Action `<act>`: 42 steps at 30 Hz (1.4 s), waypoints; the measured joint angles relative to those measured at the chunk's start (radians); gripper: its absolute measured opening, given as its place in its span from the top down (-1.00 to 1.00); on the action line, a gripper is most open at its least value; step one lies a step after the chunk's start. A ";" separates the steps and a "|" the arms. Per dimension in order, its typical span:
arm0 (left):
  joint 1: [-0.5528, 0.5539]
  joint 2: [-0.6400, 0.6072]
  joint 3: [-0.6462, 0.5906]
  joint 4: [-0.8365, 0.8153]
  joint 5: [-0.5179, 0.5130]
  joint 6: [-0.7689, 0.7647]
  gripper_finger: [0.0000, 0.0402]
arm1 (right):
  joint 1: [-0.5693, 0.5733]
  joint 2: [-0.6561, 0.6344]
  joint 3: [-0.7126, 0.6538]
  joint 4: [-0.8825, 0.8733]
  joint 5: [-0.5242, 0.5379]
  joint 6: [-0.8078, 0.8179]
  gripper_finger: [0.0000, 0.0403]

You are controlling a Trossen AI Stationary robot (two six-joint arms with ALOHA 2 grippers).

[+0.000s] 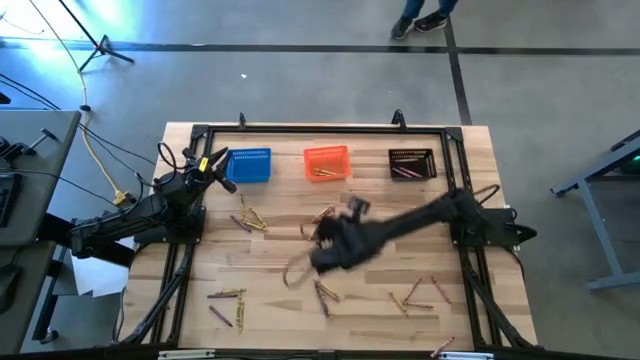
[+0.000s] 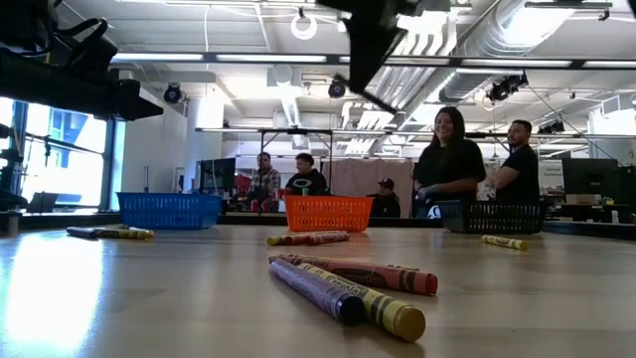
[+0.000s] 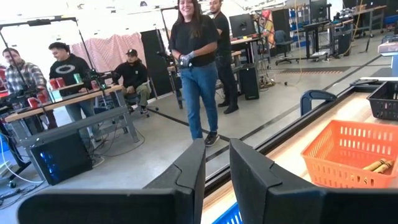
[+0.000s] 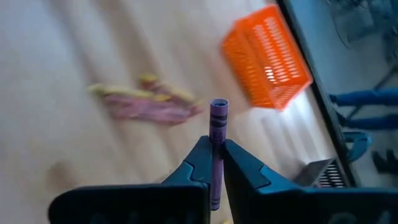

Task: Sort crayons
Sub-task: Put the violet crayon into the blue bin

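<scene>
The right gripper (image 4: 214,163) was clenched on a purple crayon (image 4: 217,134), a thin paper-wrapped stick with a flat round end and dark bands on its label, standing up between the two dark fingers. The part below the fingertips showed in the gap between them. In the high view that gripper (image 1: 330,240) hung above the table's middle, in front of the orange basket (image 1: 326,163), blurred so that the held crayon could not be made out there.

Other crayons (image 1: 250,219) lay scattered on the table (image 1: 280,290) in front of the orange basket: yellow-gold, reddish-pink and purple sticks in small clusters. The orange basket held a few yellow ones (image 3: 377,165); what lay in the black basket (image 1: 411,164), on one side of it, was a couple of pinkish-purple crayons. The blue basket (image 1: 249,165) stood on its other side.

The left gripper (image 3: 216,163) waited beside the blue basket, its fingers slightly parted and holding nothing. In the low view, three crayons (image 2: 353,286) lay nearest, touching.
</scene>
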 joint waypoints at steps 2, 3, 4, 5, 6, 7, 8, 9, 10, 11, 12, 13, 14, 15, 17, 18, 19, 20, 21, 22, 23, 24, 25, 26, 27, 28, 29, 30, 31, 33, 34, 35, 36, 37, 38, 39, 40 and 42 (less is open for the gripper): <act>0.000 0.000 0.000 0.000 0.000 -0.001 0.70 | -0.068 0.000 0.000 0.020 -0.012 -0.032 0.94; 0.000 0.000 0.000 0.000 0.000 -0.001 0.70 | -0.100 0.000 0.000 0.035 -0.027 -0.055 0.94; 0.000 0.000 0.000 0.000 0.000 0.000 0.70 | -0.131 0.000 0.000 0.052 -0.037 -0.080 0.94; 0.000 0.000 0.000 0.000 0.000 0.000 0.70 | -0.159 0.000 0.000 0.072 -0.050 -0.104 0.94; 0.000 0.000 0.000 0.000 0.000 -0.001 0.70 | -0.182 0.000 0.000 0.096 -0.059 -0.131 0.94; 0.000 0.000 0.000 0.000 0.000 0.000 0.70 | -0.206 0.000 0.000 0.124 -0.066 -0.160 0.94; 0.000 0.000 0.000 0.000 0.000 0.000 0.70 | -0.228 0.000 0.000 0.151 -0.071 -0.189 0.94; 0.000 0.000 0.000 0.000 0.000 0.000 0.70 | -0.250 0.000 0.000 0.178 -0.077 -0.218 0.94; 0.000 0.000 0.000 0.000 0.000 -0.001 0.70 | -0.270 0.000 0.000 0.208 -0.089 -0.246 0.94; 0.000 0.000 0.000 0.000 0.000 -0.001 0.70 | -0.291 0.000 0.000 0.237 -0.106 -0.270 0.94; 0.000 0.000 0.000 0.000 0.000 0.000 0.70 | -0.311 0.000 0.000 0.265 -0.120 -0.288 0.94; 0.000 0.000 0.000 0.000 0.000 0.000 0.70 | -0.330 0.000 0.000 0.293 -0.133 -0.302 0.94; 0.000 0.000 0.000 0.000 0.000 -0.001 0.70 | -0.347 0.000 0.000 0.320 -0.146 -0.314 0.94; 0.000 0.000 0.000 0.000 0.000 -0.001 0.70 | -0.366 0.000 0.000 0.348 -0.159 -0.316 0.94; 0.000 0.000 0.000 0.000 0.000 0.000 0.70 | -0.396 0.000 0.000 0.389 -0.173 -0.316 0.94; 0.000 0.000 0.000 0.000 0.000 -0.001 0.70 | -0.410 0.000 0.000 0.406 -0.184 -0.316 0.94; 0.000 0.000 0.000 0.000 0.000 -0.001 0.70 | -0.422 0.000 0.000 0.423 -0.195 -0.316 0.94; 0.000 0.000 0.000 0.000 0.000 0.000 0.70 | -0.432 0.000 0.000 0.434 -0.208 -0.316 0.94; 0.000 0.000 0.000 0.000 0.000 0.000 0.70 | -0.442 0.000 0.000 0.442 -0.215 -0.316 0.94; 0.000 0.000 0.000 0.000 0.000 0.000 0.70 | -0.450 0.000 0.000 0.446 -0.224 -0.314 0.94; 0.000 0.000 0.000 0.000 0.000 -0.001 0.70 | -0.457 0.000 0.000 0.446 -0.229 -0.309 0.94; 0.000 0.000 0.000 0.000 0.000 0.000 0.70 | -0.465 0.000 0.000 0.444 -0.236 -0.301 0.94; 0.000 0.000 0.000 0.000 0.000 0.000 0.70 | -0.471 0.000 0.000 0.441 -0.244 -0.292 0.94; 0.000 0.000 0.000 0.000 0.000 0.000 0.70 | -0.476 0.000 0.000 0.440 -0.251 -0.285 0.94; 0.000 0.000 0.000 0.000 0.000 -0.001 0.70 | -0.480 0.000 0.000 0.441 -0.256 -0.281 0.94; 0.000 0.000 0.000 0.000 0.000 -0.001 0.70 | -0.483 0.000 0.000 0.444 -0.262 -0.281 0.94; 0.000 0.000 0.000 0.000 0.000 0.000 0.70 | -0.487 0.000 0.000 0.450 -0.269 -0.286 0.94; 0.000 0.000 0.000 0.000 0.000 0.000 0.70 | -0.491 0.000 0.000 0.459 -0.278 -0.296 0.94; 0.000 0.000 0.000 0.000 0.000 -0.001 0.70 | -0.496 0.000 0.000 0.472 -0.288 -0.309 0.94; 0.000 0.000 0.000 0.000 0.000 0.000 0.70 | -0.505 0.000 0.000 0.502 -0.298 -0.338 0.94; 0.000 0.000 0.000 0.000 0.000 0.000 0.70 | -0.511 0.000 0.000 0.520 -0.303 -0.352 0.94; 0.000 0.000 0.000 0.000 0.000 -0.001 0.70 | -0.517 0.000 0.000 0.544 -0.303 -0.370 0.94; 0.000 0.000 0.000 0.000 0.000 -0.001 0.70 | -0.523 0.000 0.000 0.570 -0.310 -0.391 0.94; 0.000 0.000 0.000 0.000 0.000 0.000 0.70 | -0.531 -0.001 0.000 0.597 -0.323 -0.410 0.94; 0.000 0.000 0.000 0.000 0.000 0.000 0.70 | -0.538 -0.001 0.000 0.626 -0.345 -0.424 0.94; 0.000 0.000 0.000 0.000 0.000 -0.001 0.70 | -0.546 -0.001 0.000 0.658 -0.374 -0.437 0.94; 0.000 0.000 0.000 0.000 0.000 -0.001 0.70 | -0.553 -0.001 0.000 0.687 -0.395 -0.446 0.94; 0.000 0.000 0.000 0.000 0.000 0.000 0.70 | -0.570 -0.002 0.000 0.735 -0.421 -0.477 0.94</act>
